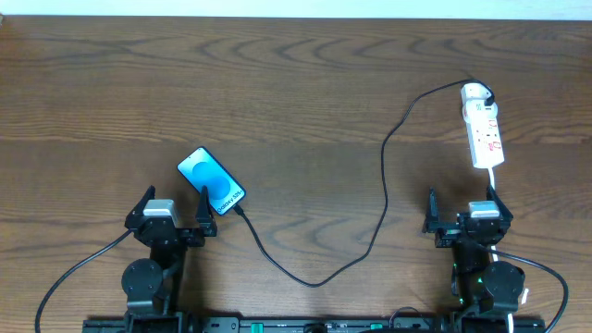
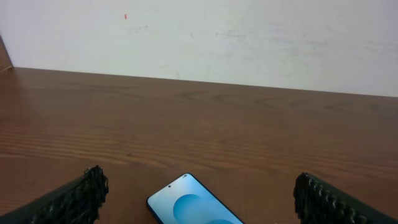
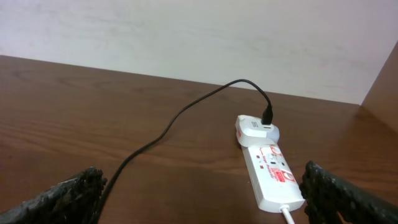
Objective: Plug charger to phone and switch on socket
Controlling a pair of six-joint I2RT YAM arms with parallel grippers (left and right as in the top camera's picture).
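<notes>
A slim black-edged smartphone with a light-blue screen (image 1: 211,181) is lying face up and slanted on the dark brown wooden table (image 1: 277,83), left of the middle of the overhead frame. The left gripper (image 1: 176,202) is sitting just below it with its jaws spread as wide as they go and holding nothing; one black ribbed finger (image 1: 204,202) is reaching close beside the phone's lower edge. In the left wrist view the phone's upper end is showing at the bottom centre, between the two fingers. A long thin black charger cable (image 1: 384,176) is running from the phone's lower right end, dipping toward the bottom centre, then climbing to the upper right, where its black plug (image 3: 268,116) is sitting in the white block at the far end of a short white power strip with red markings (image 1: 485,129). Whether the small tip is seated in the phone, I cannot tell. The right gripper (image 1: 465,205) is resting below the strip, likewise fully spread and empty, with the strip's white cord (image 1: 493,180) trailing down toward it.
</notes>
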